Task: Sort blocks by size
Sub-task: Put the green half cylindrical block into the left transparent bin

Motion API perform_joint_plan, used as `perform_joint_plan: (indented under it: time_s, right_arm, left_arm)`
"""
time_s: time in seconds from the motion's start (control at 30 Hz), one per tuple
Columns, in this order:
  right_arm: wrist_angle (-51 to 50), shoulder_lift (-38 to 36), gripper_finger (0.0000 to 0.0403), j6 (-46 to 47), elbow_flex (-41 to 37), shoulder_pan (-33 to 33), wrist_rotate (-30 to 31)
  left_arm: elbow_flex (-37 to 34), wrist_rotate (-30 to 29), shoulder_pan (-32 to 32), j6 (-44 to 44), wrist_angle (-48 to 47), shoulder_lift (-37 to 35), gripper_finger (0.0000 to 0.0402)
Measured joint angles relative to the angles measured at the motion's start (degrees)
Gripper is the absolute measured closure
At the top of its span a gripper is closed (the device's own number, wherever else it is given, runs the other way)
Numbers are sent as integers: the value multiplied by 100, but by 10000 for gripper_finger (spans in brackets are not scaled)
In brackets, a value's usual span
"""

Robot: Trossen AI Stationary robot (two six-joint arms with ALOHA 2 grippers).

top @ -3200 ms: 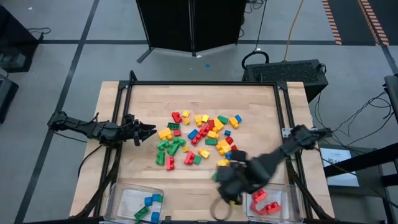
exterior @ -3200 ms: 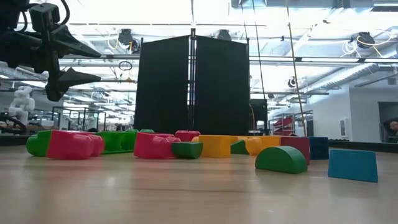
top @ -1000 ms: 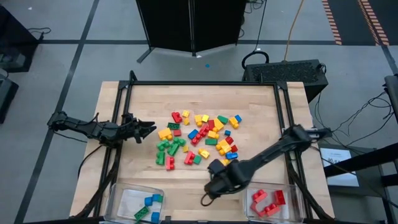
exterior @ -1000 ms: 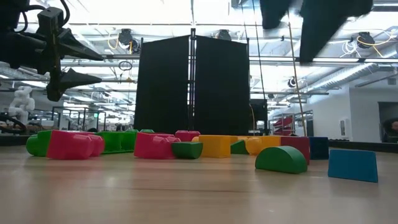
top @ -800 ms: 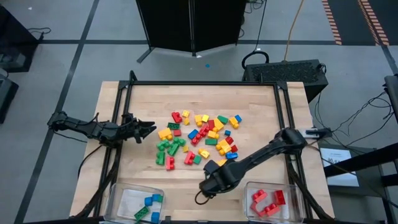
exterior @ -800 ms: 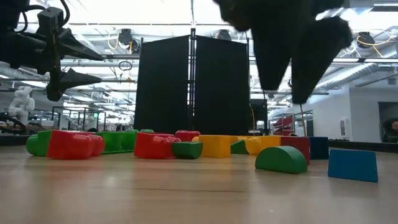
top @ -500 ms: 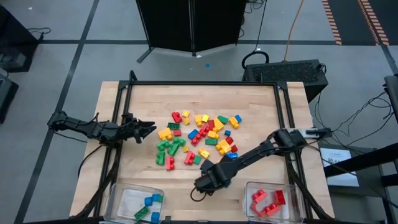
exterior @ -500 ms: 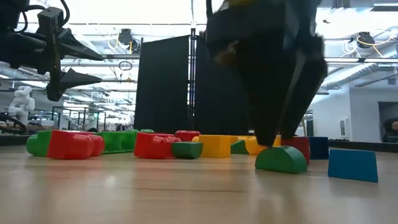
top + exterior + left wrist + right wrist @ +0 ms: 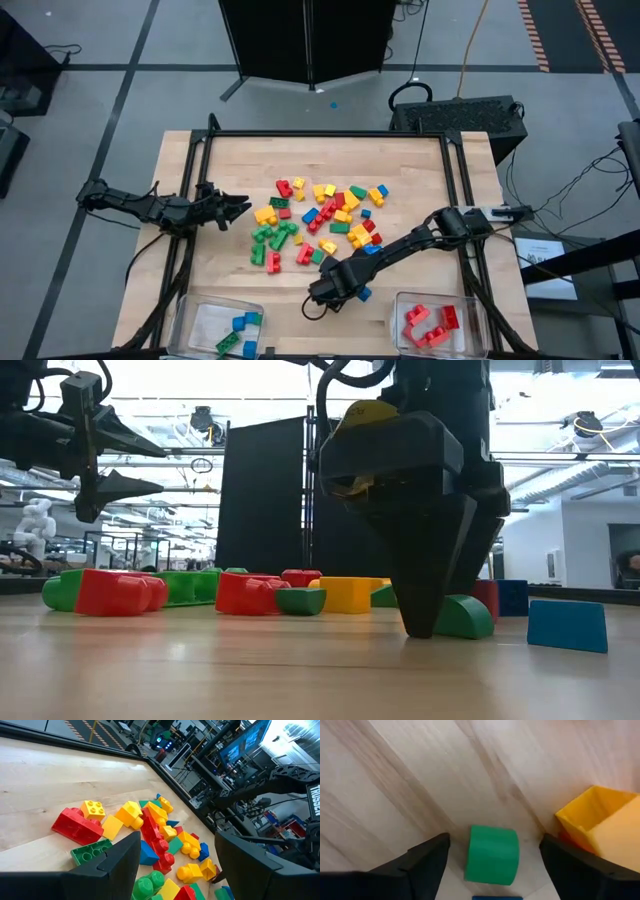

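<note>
Blocks (image 9: pixel 318 222) lie heaped mid-table, with a green block (image 9: pixel 492 854) apart at the near edge of the heap. It looks light, rigid and smooth-sided, likely to slip unless pinched squarely across its flat ends rather than its curved top. The right gripper (image 9: pixel 492 862) stands low over it, fingers spread wide to either side, holding nothing, tips near the wood. The left gripper (image 9: pixel 240 208) hovers open beside the heap's left edge, empty.

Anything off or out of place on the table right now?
Nothing stands out. Blocks lie loose mid-table; the right claw is open, straddling a green block. The left claw is open, off to the side.
</note>
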Motion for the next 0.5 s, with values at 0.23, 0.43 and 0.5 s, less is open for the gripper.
perform_joint_plan:
  time_s: [0.23, 0.43, 0.5]
  right_arm:
    - [143, -4, 186, 129, -143, 7, -26]
    - [354, -4, 292, 125, -216, 3, -23]
    - [356, 0, 292, 126, -217, -19, -30]
  left_arm:
    - [0, 1, 0, 107, 0, 0, 146]
    - [0, 1, -1, 108, 0, 0, 146]
    - [0, 1, -1, 108, 0, 0, 146]
